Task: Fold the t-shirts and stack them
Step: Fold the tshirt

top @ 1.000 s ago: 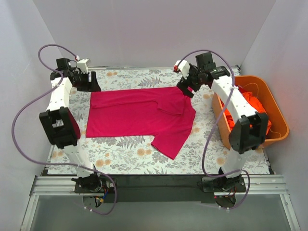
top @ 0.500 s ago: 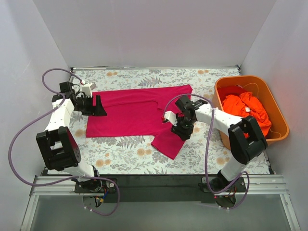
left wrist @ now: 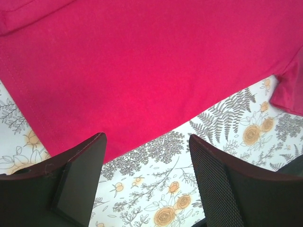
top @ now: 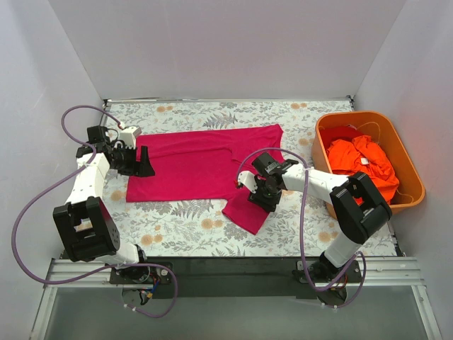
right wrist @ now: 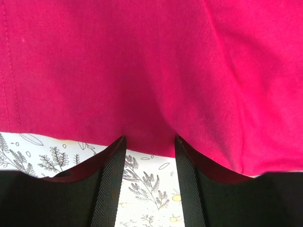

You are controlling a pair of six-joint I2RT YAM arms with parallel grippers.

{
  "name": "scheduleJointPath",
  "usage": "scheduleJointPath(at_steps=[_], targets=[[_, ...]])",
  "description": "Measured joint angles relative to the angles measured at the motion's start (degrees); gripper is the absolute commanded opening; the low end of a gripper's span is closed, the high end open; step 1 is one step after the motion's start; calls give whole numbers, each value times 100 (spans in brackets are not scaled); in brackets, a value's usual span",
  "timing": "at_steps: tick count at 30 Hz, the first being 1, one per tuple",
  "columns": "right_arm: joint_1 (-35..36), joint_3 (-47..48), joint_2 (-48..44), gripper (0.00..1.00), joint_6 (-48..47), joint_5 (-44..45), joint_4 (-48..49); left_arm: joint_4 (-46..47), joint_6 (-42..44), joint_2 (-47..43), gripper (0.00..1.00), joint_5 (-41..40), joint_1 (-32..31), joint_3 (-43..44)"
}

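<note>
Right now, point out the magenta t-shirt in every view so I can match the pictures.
Top external: the magenta t-shirt lies spread flat mid-table, left of the orange tub.
Left wrist: the shirt fills the upper part, its lower edge rising to the right.
Right wrist: the shirt fills the upper two thirds, its edge roughly level.
Shared landmark: the floral table cover bordering the shirt's edge.

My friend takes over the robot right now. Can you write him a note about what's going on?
Left gripper: open, at the left edge of the pink t-shirt.
Right gripper: open, at its near edge by the sleeve.
That shirt lies spread on the table, unfolded.
Orange t-shirts sit crumpled in the orange tub.
Done: nothing folded yet.
Left: fold each t-shirt, then stack them.
</note>
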Motion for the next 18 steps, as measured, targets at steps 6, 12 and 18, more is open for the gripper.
scheduleJointPath(at_steps=[6, 12, 18], targets=[[76, -262, -164, 21, 149, 127, 315, -90, 240, 2, 62, -179, 0, -26], [125, -455, -326, 1, 197, 170, 507, -535, 1211, 63, 42, -267, 26, -46], [122, -437, -328, 1, 184, 153, 487, -859, 2837, 254, 32, -446, 262, -245]])
